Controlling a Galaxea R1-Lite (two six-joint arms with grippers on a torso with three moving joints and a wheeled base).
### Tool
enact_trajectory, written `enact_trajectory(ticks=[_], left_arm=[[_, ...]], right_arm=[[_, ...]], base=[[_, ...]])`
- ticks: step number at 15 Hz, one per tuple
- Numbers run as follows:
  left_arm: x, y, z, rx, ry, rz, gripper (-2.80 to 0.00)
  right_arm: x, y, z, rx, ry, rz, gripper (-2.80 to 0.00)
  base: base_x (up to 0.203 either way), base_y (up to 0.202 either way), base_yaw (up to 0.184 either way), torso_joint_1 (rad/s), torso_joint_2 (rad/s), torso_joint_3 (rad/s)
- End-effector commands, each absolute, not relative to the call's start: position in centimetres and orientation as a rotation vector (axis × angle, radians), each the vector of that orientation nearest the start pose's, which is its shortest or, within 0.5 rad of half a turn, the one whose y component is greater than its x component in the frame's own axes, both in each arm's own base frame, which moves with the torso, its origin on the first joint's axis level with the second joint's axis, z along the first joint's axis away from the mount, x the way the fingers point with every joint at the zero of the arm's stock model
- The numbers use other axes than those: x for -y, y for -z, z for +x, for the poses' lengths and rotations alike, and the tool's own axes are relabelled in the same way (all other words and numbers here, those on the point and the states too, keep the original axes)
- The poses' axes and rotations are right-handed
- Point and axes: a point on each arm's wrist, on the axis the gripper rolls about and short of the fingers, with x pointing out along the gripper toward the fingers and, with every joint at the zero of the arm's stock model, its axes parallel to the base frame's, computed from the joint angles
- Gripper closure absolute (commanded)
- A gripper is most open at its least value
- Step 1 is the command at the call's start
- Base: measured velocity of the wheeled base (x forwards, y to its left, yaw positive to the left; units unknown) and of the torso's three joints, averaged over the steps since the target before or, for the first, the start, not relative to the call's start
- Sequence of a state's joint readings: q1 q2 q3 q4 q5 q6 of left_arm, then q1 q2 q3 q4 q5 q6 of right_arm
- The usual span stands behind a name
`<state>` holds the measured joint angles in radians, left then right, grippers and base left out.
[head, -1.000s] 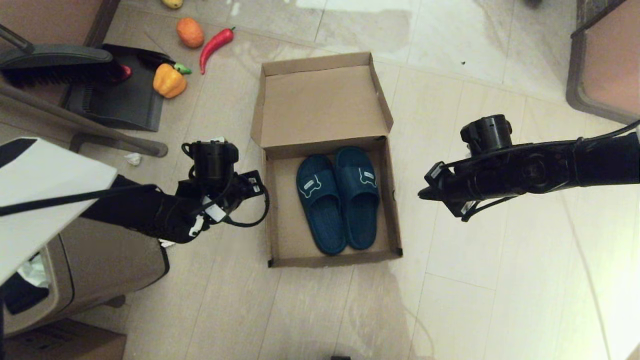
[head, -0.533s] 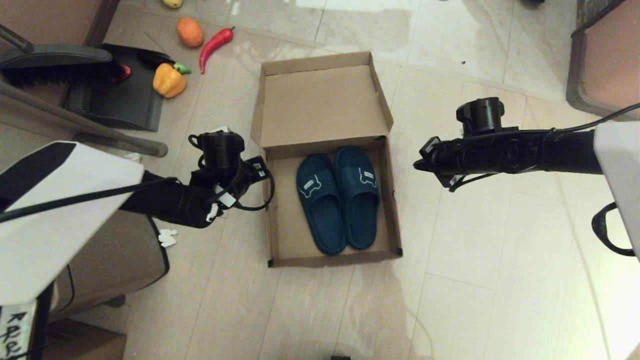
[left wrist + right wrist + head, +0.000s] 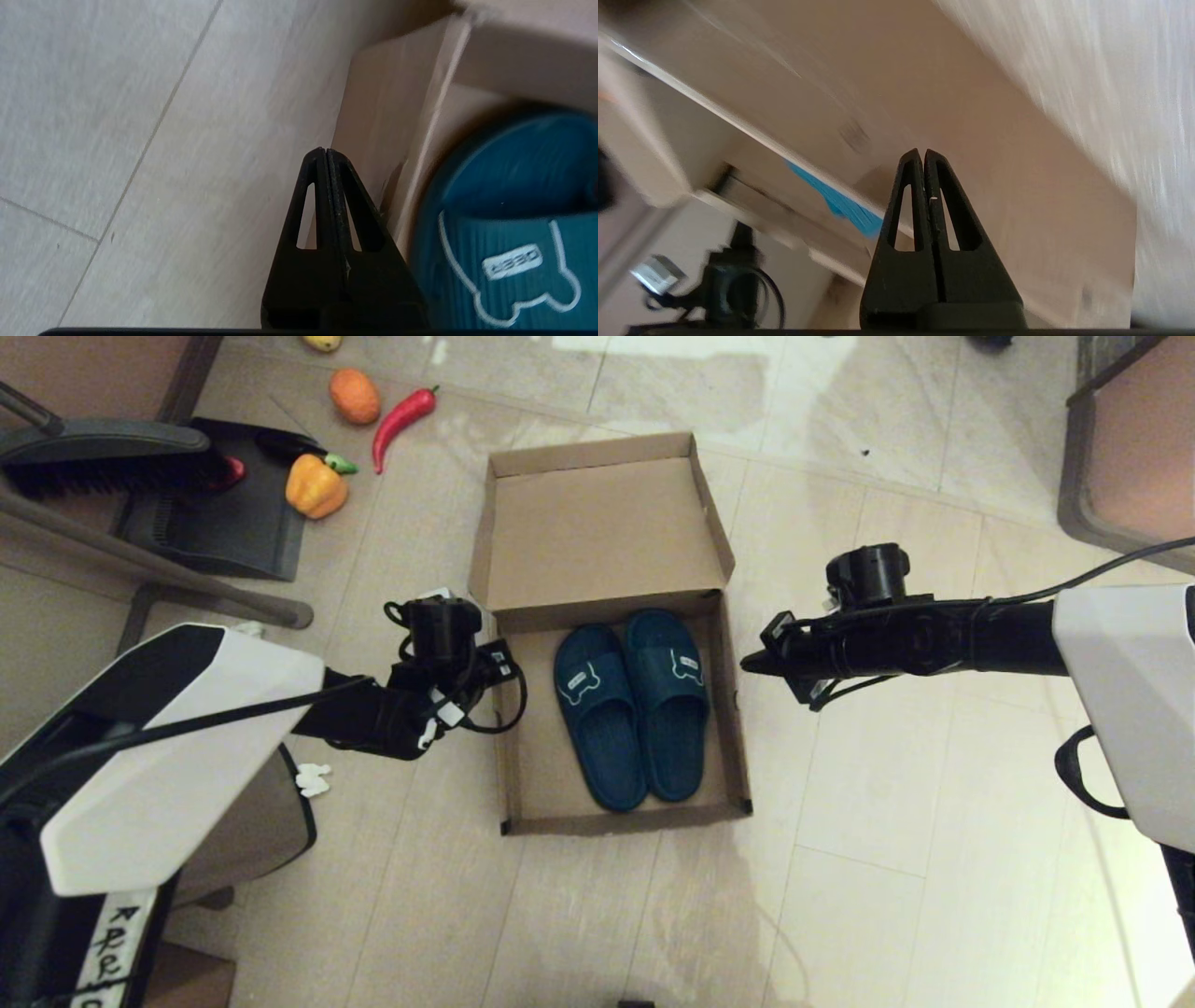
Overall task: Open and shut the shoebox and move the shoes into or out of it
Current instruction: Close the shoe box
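The brown cardboard shoebox (image 3: 537, 747) lies open on the floor, its flap lid (image 3: 597, 532) folded back away from me. Inside it the two dark teal slide shoes (image 3: 627, 705) lie side by side, white logos up. My left gripper (image 3: 504, 658) hovers at the box's left wall, shut and empty; in the left wrist view its tips (image 3: 325, 151) point along that wall (image 3: 373, 140) beside one shoe (image 3: 504, 224). My right gripper (image 3: 747, 664) is at the box's right wall, shut and empty; the right wrist view shows its tips (image 3: 922, 153) against the wall (image 3: 924, 93).
A tan trash bin (image 3: 215, 840) stands under my left arm. A dustpan (image 3: 219, 518) and brush (image 3: 103, 457) lie at the far left, with a yellow pepper (image 3: 316, 485), an orange (image 3: 355, 397) and a red chilli (image 3: 401, 420). Furniture (image 3: 1130, 448) stands at the far right.
Both arms have moved inward toward the shoebox: the left gripper now reaches its left wall, the right gripper its right wall. Box and shoes have not moved.
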<state>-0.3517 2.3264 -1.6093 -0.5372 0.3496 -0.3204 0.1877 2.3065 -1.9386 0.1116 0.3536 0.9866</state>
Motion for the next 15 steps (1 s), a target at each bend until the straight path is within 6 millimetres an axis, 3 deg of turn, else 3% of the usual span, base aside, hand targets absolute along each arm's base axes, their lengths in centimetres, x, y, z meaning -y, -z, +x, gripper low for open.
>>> enact_trajectory(ticks=[1, 5, 8, 10, 13, 15], left_arm=[[16.2, -13.9, 45.6, -0.187, -0.026, -0.252, 0.0], [16.0, -13.5, 43.6, -0.24, -0.033, -0.228, 0.0], [15.1, -13.4, 40.4, -0.303, -0.05, -0.218, 0.0], [14.6, -13.3, 37.3, -0.349, -0.066, -0.228, 0.0], [13.8, -13.3, 32.7, -0.395, -0.085, -0.264, 0.0], [13.2, -15.0, 31.8, -0.353, -0.088, -0.292, 0.0]], right_arm=[[-10.8, -18.5, 46.1, -0.751, -0.255, 0.979, 0.0], [-13.1, -18.3, 43.3, -0.845, -0.27, 0.955, 0.0], [-13.7, -17.5, 39.9, -0.938, -0.247, 0.929, 0.0], [-13.2, -17.2, 36.9, -0.989, -0.221, 0.916, 0.0], [-11.5, -18.8, 32.6, -0.949, -0.217, 0.909, 0.0], [-9.4, -20.3, 31.6, -0.877, -0.203, 0.908, 0.0]], base=[[0.0, 0.0, 0.0, 0.0, 0.0, 0.0], [0.0, 0.0, 0.0, 0.0, 0.0, 0.0], [0.0, 0.0, 0.0, 0.0, 0.0, 0.0], [0.0, 0.0, 0.0, 0.0, 0.0, 0.0], [0.0, 0.0, 0.0, 0.0, 0.0, 0.0], [0.0, 0.0, 0.0, 0.0, 0.0, 0.0]])
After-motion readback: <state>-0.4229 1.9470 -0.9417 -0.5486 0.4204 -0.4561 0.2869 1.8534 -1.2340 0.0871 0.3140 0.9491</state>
